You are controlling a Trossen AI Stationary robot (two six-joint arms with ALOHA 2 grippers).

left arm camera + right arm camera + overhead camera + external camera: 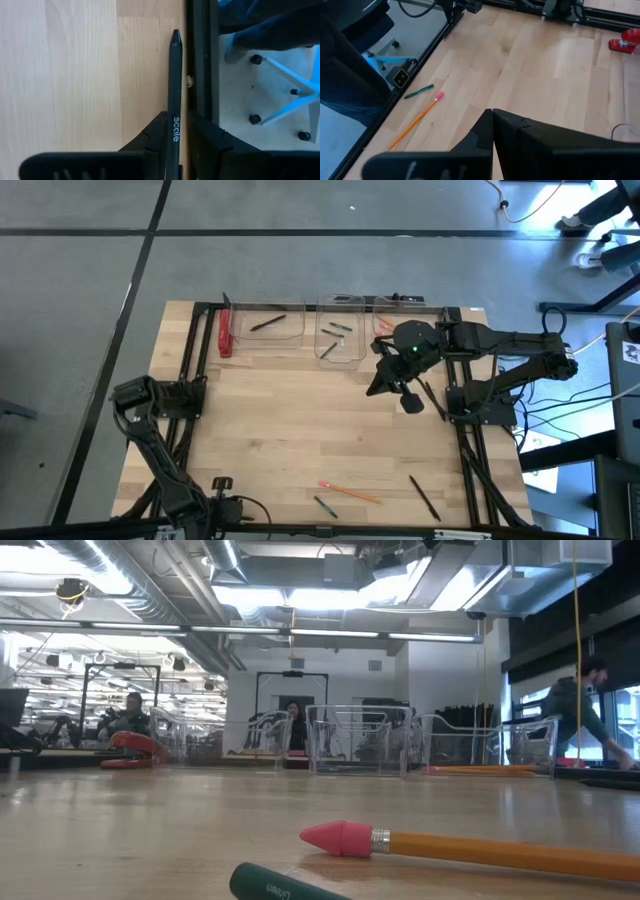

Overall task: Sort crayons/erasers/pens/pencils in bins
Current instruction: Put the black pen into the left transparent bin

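In the left wrist view, my left gripper (pixel 175 142) is part open around a slim black pen (pixel 174 85) beside the black frame rail at the table's near edge. From above, this gripper (pixel 222 484) shows near the front left. My right gripper (pixel 398 385) hangs shut and empty, high over the table's far right. An orange pencil (pixel 350 492) with a pink tip, a green crayon (pixel 325 505) and a second pen (pixel 425 498) lie flat near the front edge. Three clear bins (pixel 270 326) (pixel 340 332) (pixel 385 320) stand along the far edge; the right arm partly covers the right one. My left gripper has the pen's barrel (pixel 175 131) between its two part-open fingers, at the printed word. The fingers slant down from above. The pen runs forward out of them along the frame rail, its pointed end (pixel 176 35) away from the gripper. Whether it rests on the wood, I cannot tell.
A red bar-shaped thing (pixel 225 335) lies left of the left bin. That bin holds a dark stick (pixel 268 323), and the middle bin holds short dark sticks (pixel 335 330). Black frame rails (pixel 190 360) border the table. The middle of the wood is bare. People show in the room behind.
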